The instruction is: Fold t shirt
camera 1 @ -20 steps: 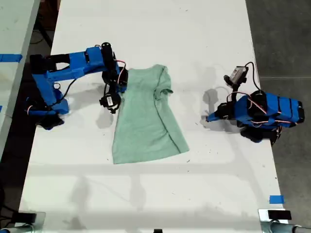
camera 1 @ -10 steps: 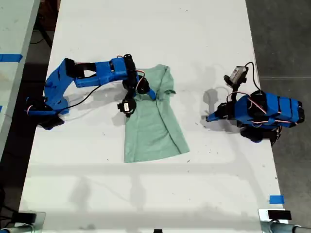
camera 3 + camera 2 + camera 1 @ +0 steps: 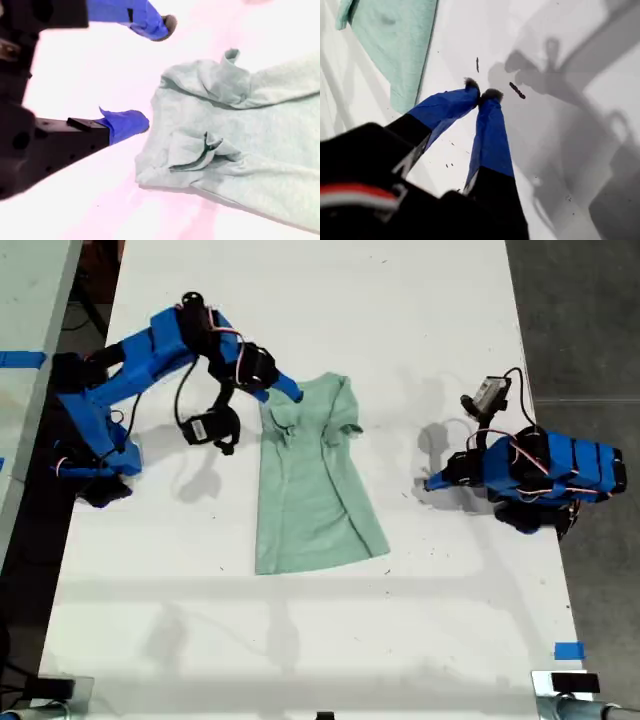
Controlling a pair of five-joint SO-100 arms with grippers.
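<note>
Two arms are showing in the exterior view, one on each side of the t shirt (image 3: 312, 480), which is lying part-folded lengthwise on the white table (image 3: 300, 640). My second gripper (image 3: 283, 388) is hovering at the shirt's collar end, its blue tip just over the edge of the cloth, with that arm reaching in from the exterior view's left. My first gripper (image 3: 432, 483) is resting low on the table at the exterior view's right, well apart from the shirt's hem side.

Over to the first wrist view: my first gripper (image 3: 481, 92) is sitting with its two blue fingertips (image 3: 470, 85) pressed together, clamping nothing, tips down near the bare table. The t shirt (image 3: 395, 40) is lying off beyond the tips, clear of them.

Now the second wrist view: my second gripper (image 3: 155, 72) is standing with jaws spread wide, nothing between them. The t shirt (image 3: 235, 145) is lying just beside the lower fingertip, its bunched collar and folded sleeve nearest to me, not touching either finger.
</note>
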